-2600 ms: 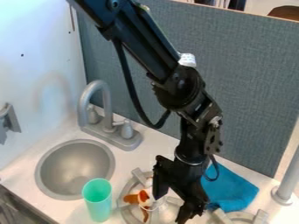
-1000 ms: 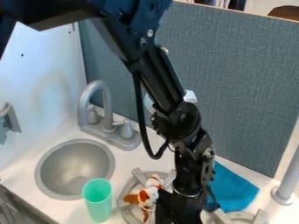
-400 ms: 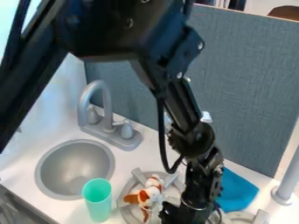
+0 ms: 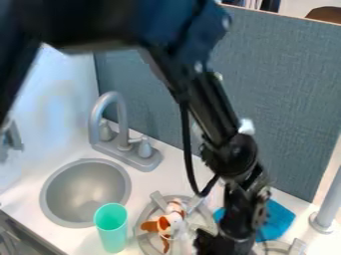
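The black gripper hangs at the bottom edge of the view, over the front of the counter, its tips cut off by the edge. Left of it, a white and orange-brown plush dog lies on a grey round burner. A turquoise cup stands upright left of the burner, beside the sink. The blue cloth lies behind and to the right of the gripper, partly hidden by the arm. What the gripper touches, if anything, is hidden.
A round grey sink is set in the counter at left, with a grey faucet behind it. A second burner is at lower right, near a grey post. A blue-grey panel stands along the back.
The gripper has moved down toward the bottom edge, then right, away from the plush dog. More of the dog and left burner shows. The upper arm now covers the upper left.
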`<state>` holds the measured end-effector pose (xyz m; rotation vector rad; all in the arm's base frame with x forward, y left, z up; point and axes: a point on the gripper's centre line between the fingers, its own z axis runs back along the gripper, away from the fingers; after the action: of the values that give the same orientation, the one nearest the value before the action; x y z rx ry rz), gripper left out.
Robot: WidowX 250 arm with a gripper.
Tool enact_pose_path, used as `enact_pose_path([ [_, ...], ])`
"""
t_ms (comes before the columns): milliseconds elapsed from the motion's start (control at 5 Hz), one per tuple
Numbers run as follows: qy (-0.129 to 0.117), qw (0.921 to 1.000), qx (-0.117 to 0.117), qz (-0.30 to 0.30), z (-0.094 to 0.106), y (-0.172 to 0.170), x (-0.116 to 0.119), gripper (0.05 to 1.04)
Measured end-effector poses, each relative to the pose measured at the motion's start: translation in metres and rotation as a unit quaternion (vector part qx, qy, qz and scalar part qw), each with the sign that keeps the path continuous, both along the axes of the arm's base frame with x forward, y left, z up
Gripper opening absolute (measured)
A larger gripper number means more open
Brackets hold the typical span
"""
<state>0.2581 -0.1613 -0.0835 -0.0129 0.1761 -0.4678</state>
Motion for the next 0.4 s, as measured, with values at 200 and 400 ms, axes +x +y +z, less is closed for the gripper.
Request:
enact_pose_path([
  [200, -0.029, 0.9991, -0.012, -0.028, 0.029, -0.015, 0.005, 0.695],
  [400, -0.040, 0.9963, -0.036, -0.067, 0.044, -0.042, 0.014, 0.695],
])
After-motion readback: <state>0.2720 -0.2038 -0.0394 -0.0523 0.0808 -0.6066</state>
